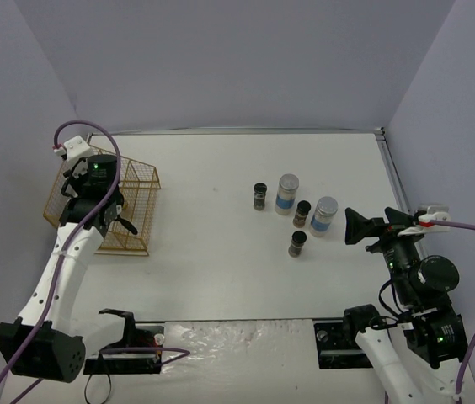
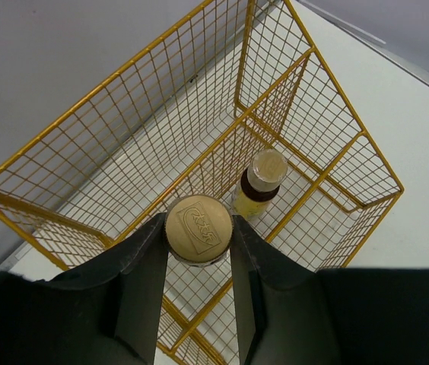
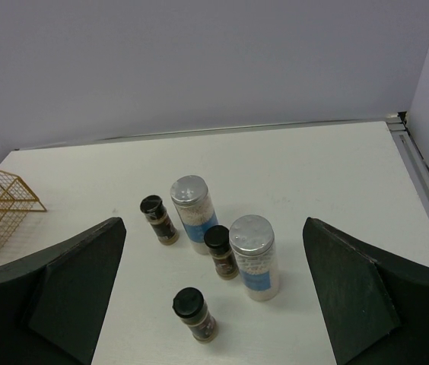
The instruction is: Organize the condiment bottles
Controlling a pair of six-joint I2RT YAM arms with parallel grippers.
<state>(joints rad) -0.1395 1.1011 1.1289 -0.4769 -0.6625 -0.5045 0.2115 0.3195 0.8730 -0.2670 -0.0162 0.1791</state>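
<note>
Presently, a slim yellow bottle (image 2: 198,226) with a gold cap is clamped upright between the fingers of the left gripper (image 2: 198,237), over the gold wire rack (image 1: 142,202) at the far left of the table (image 1: 204,252). Its base is not set down. A second yellow bottle (image 2: 258,182) is seen standing inside the rack, just beyond it.

The right gripper (image 1: 374,225) is held spread wide and empty at the right side.

Five jars are grouped right of centre:
- Two tall clear grey-lidded jars (image 1: 287,193) (image 1: 323,215) are noted, with blue labels.
- Three short dark black-lidded jars are noted: one at the left end (image 1: 259,195), one between the tall pair (image 1: 302,212), and one nearest (image 1: 297,243).
</note>
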